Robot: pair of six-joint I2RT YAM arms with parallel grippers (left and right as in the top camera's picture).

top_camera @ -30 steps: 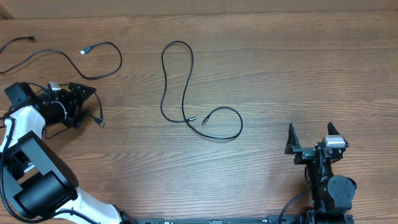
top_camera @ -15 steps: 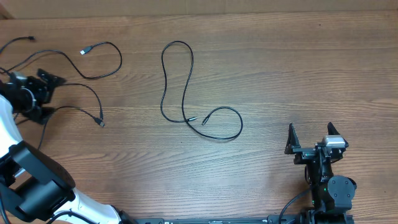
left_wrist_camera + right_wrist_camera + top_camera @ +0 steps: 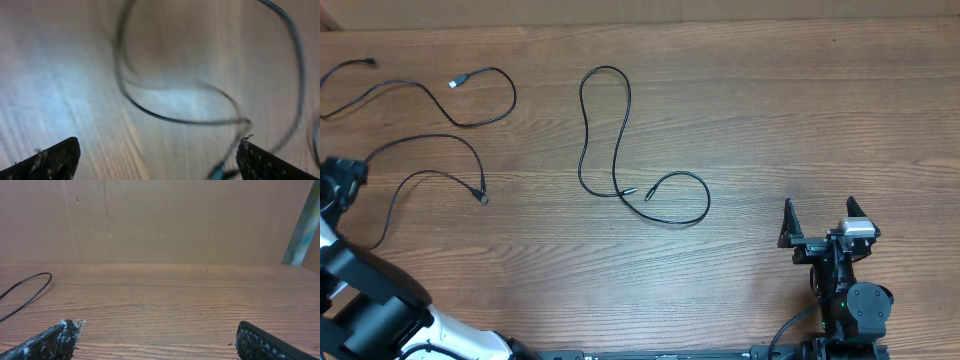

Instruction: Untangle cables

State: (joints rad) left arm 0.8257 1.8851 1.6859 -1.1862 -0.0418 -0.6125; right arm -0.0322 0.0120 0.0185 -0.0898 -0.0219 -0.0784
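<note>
While wide-jawed, empty: left end effector (image 3: 157, 161), right end effector (image 3: 160, 344); at least three black cables (image 3: 623, 191).

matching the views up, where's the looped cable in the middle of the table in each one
overhead: middle cable lies mid-table, tall loop plus small loop.
left wrist: blurred cords show; cannot tell if it is among them.
right wrist: black curve at the left edge, probably this cable.
shared landmark: wood-grain table.
</note>
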